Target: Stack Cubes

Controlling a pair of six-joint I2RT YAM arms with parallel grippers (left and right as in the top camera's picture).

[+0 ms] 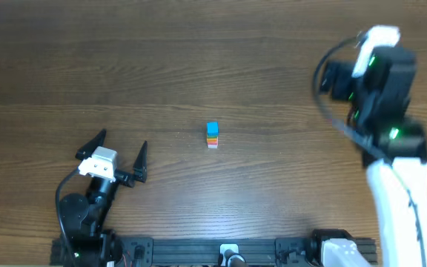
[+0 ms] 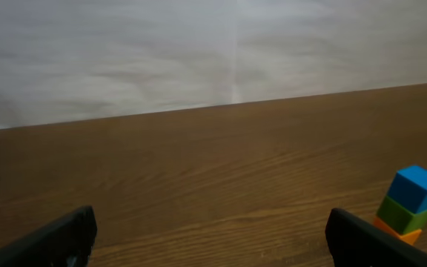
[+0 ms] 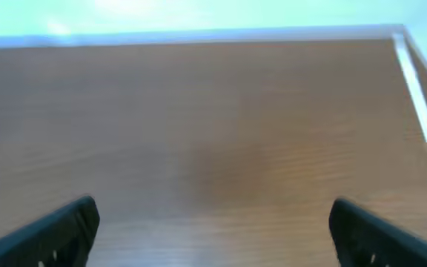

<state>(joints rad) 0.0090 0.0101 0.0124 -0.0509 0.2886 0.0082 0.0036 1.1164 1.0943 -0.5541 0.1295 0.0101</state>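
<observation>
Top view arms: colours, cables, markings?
The left arm is black with a white wrist block; the left end effector has black tapered fingers. The right arm has a white lower link, black upper housings with green lights, a white cap, and a black cable looping beside it. No legible markings.

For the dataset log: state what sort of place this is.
Likely a robotics lab bench: a brown wood-grain tabletop, a black left robot arm and white-and-black right robot arm at its edge, and a small stack of coloured cubes.
</observation>
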